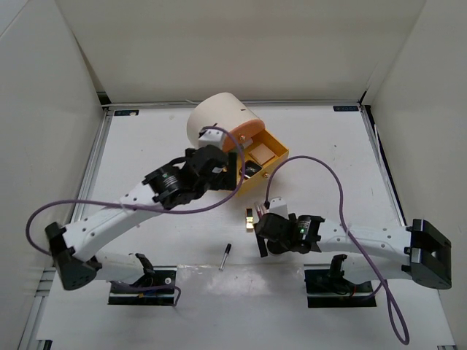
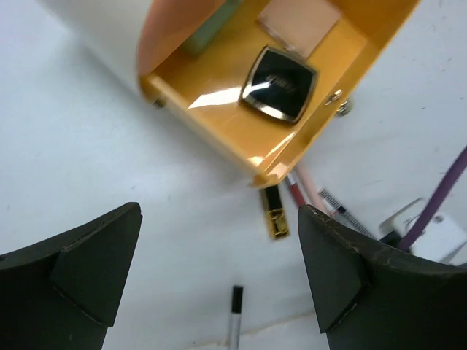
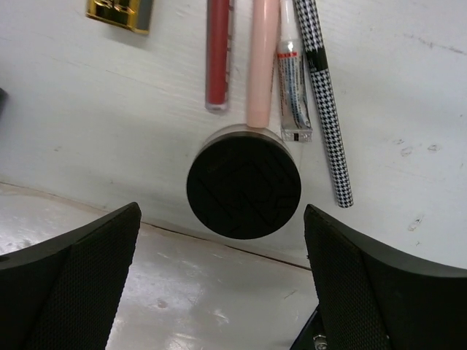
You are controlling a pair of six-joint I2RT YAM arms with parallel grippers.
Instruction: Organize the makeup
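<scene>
White table (image 1: 146, 131) holds a black round compact (image 3: 243, 186), likely rigid, light, slippery; right hand (image 3: 222, 215) hangs open above; grip across its rim.

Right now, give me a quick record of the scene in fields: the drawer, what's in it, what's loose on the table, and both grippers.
drawer: yellow drawer pulled out of the cream box
in drawer: black square compact, tan pad, mint-green tube
loose on table: black round compact, red tube, pink tube, houndstooth pencil, gold-and-black lipstick
left gripper: open, empty, high above the table by the drawer's left side
right gripper: open, empty, lined up on the black round compact
</scene>
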